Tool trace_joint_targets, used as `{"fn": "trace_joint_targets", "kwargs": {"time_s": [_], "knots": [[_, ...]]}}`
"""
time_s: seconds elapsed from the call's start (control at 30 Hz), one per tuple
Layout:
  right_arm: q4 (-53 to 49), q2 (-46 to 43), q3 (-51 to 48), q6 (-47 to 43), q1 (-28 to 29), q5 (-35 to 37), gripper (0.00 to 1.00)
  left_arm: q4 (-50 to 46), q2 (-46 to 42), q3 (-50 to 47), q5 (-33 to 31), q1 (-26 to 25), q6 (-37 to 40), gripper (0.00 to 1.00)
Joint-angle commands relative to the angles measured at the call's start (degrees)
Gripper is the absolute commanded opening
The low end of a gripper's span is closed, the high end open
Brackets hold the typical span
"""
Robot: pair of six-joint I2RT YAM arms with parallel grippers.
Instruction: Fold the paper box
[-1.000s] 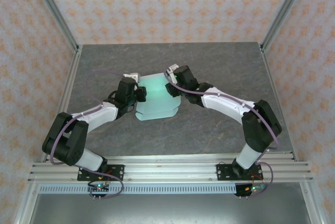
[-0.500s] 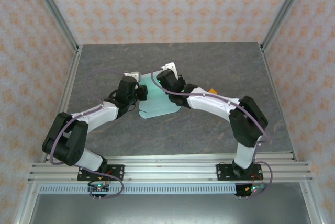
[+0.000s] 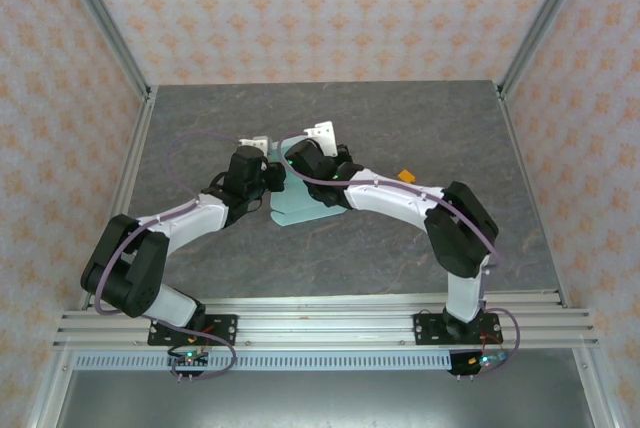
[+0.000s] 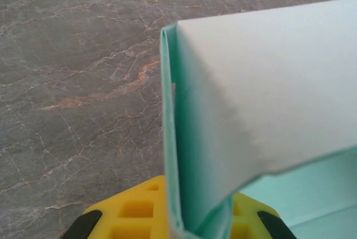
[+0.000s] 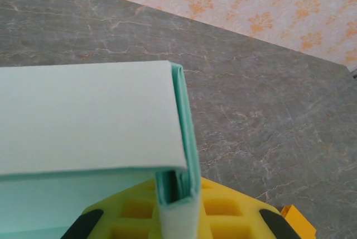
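— Describing the paper box: what was noted?
— Thin mint card, folded in smooth layers, was held over the marbled table, clamped at opposite edges by the left gripper and the right gripper.

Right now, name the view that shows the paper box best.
Top external: the paper box shows its outline and its place, though partly covered. Both wrist views give close-ups of a folded edge.

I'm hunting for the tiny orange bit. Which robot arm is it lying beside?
The right arm: the orange bit lies just beyond its forearm, well away from the left arm.
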Motion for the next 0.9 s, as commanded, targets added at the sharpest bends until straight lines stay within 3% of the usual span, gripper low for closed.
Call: {"fn": "trace_joint_targets", "kwargs": {"time_s": [0.0, 0.13, 0.87], "knots": [[-3.66, 1.92, 2.68, 1.76, -2.05, 11.88, 0.10, -1.95, -0.98, 0.07, -0.49, 0.14, -0.24, 0.00], [-4.31, 2.63, 4.07, 0.10, -2.16, 12.84, 0.12, -2.13, -0.79, 0.01, -0.82, 0.14, -0.03, 0.00], [-1.70, -5.93, -2.28, 1.04, -1.74, -24.08, 0.64, -5.13, 1.49, 3.15, -4.50, 0.07, 0.09, 0.00]]}}
